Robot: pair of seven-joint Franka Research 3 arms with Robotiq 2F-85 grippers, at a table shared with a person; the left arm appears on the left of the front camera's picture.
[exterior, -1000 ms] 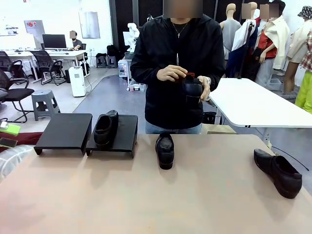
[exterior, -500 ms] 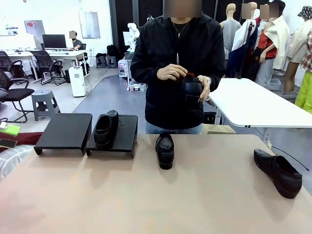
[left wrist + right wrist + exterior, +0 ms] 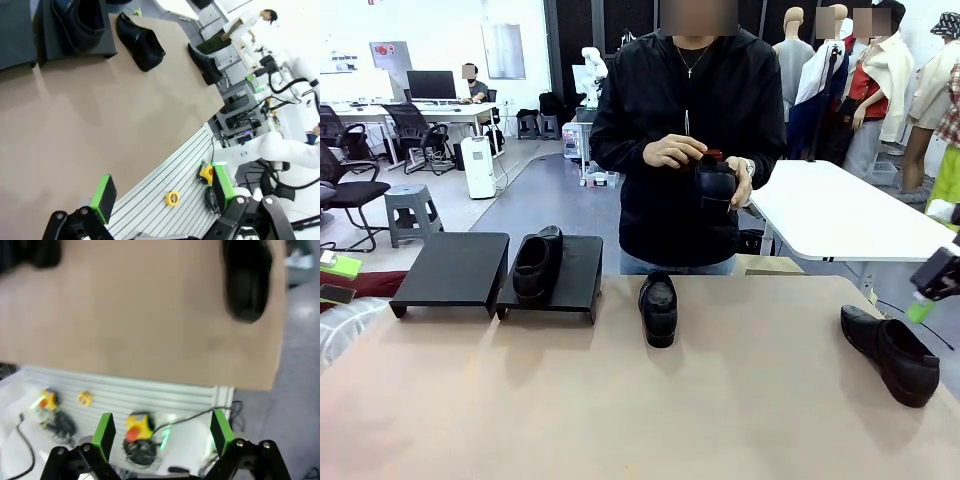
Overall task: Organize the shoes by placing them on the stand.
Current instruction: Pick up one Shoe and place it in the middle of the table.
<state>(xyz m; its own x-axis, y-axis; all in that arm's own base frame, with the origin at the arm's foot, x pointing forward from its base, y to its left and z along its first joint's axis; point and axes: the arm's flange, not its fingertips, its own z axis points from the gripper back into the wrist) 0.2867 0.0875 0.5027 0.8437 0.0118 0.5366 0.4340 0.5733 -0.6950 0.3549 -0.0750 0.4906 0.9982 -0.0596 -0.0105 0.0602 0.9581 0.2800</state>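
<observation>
The stand is two low black platforms, one bare and one carrying a black shoe. A second shoe lies mid-table, toe away from me. A third shoe lies near the right edge. The person holds a fourth shoe in both hands at chest height. My right gripper pokes in at the right edge, above the third shoe; its wrist view shows it open, over the table's near edge, with that shoe blurred ahead. My left gripper is open and empty, far from the shoes.
The tan table has bare room across its near half. In the wrist views a slatted metal base with yellow and red controls lies under the table's near edge. A white table stands behind the person on the right.
My right gripper has come into the front view at the right edge. The shoes, the stand and the person's hands have not moved.
</observation>
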